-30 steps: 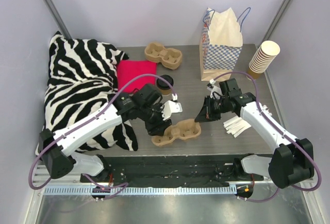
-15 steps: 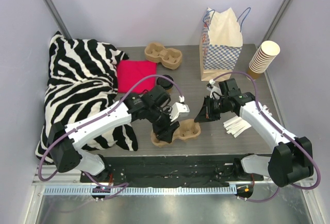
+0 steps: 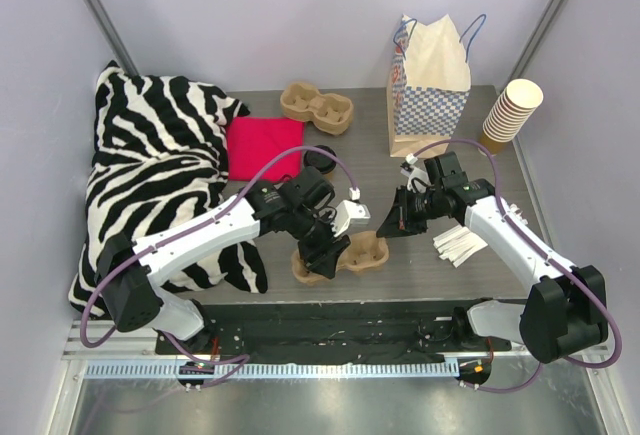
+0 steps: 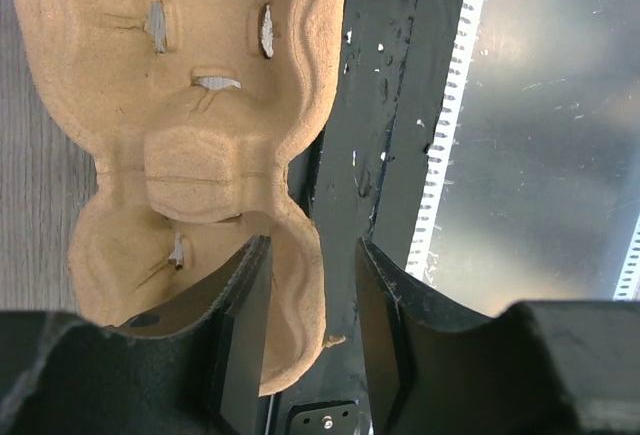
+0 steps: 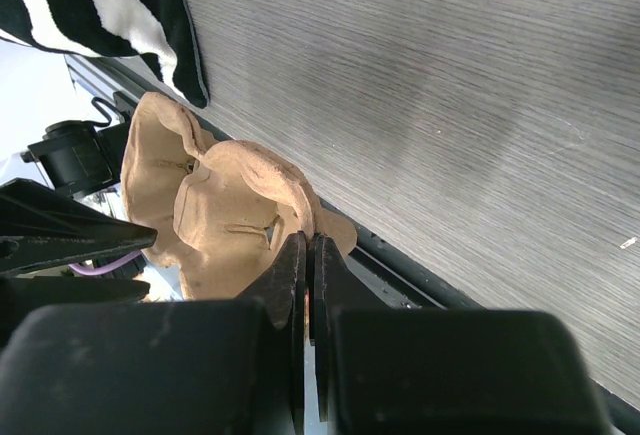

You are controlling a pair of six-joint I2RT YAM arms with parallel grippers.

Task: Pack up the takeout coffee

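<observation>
Left tool [image 4: 312, 251] stood abt half open at the bottom of the wrist view. Its jaws straddled the rim of the near pocket of the pulp cup carrier [image 4: 200, 135], one inside the pocket and one outside over the black edge rail. A gap showed on both sides, so nothing was clamped yet.

In the top view the carrier [image 3: 352, 253] was held up above the lower centre of the tabletop [image 3: 500, 170], long axis roughly left-right.

The takeout coffee [image 3: 319, 160] stood upright further up the frame, just right of the red cloth [image 3: 262, 145] and partly hidden by the left arm's cable. It was apart from both tools and not in the carrier. From the left tool [image 3: 325, 253] it lay straight up-frame, beyond that arm's wrist, so the left arm looked the nearer.

Right tool [image 5: 307, 247] was fully closed w/ no real gap btwn the jaws. Its tips sat at the carrier's right end, pinching the rim. In the top view the right tool [image 3: 388, 225] sat just right of the carrier.

The paper bag [image 3: 430, 90] stood open at upper right, well apart from the cup.
</observation>
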